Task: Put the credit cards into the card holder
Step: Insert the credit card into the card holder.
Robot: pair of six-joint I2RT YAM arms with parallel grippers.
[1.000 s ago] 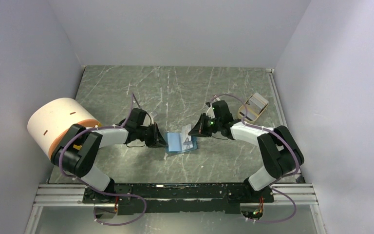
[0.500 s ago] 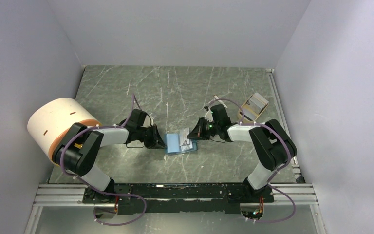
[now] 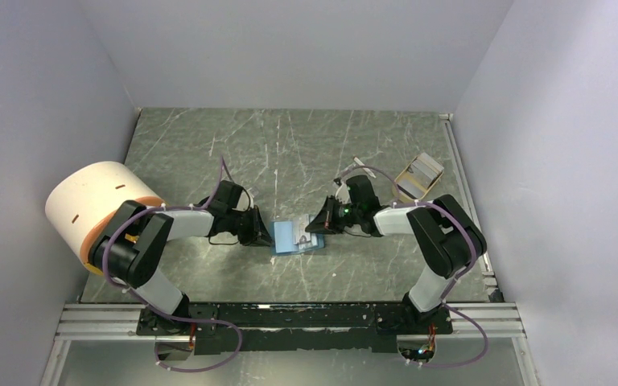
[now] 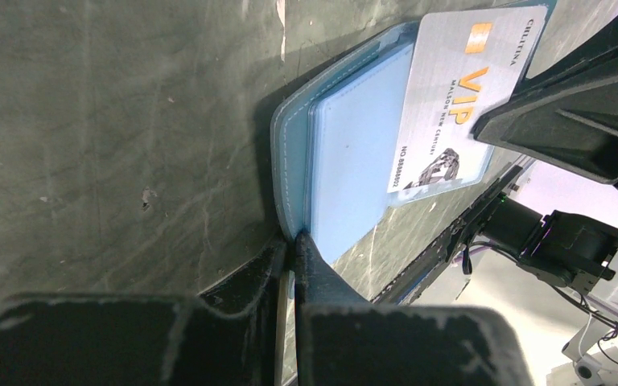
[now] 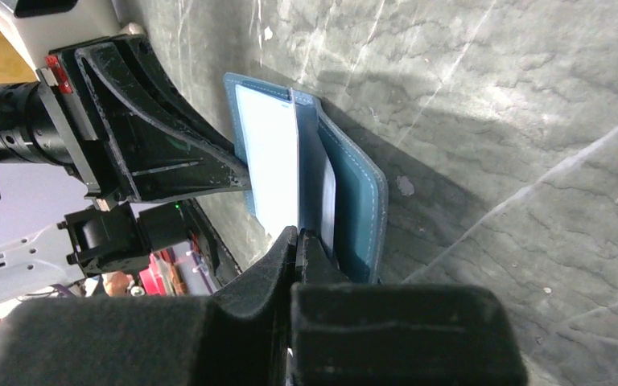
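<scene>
Left wrist view: my left pincer [image 4: 292,245] clamps the card holder [image 4: 290,161] edge, my right pincer [image 5: 298,241] pinches the credit card [image 4: 451,104]; a skewed push could jam it.

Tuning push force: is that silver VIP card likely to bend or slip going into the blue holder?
The VIP card looks flat with straight edges, so probably stiff, flexing slightly. Its glossy face suggests it may slip. It looks thin, so likely light; it could skew if the card holder, pinched by the left claw, shifts.

A dark marbled table [image 3: 209,145] bears the open card holder [image 3: 289,236] centrally, a tan tray [image 3: 420,174] farther right.
</scene>
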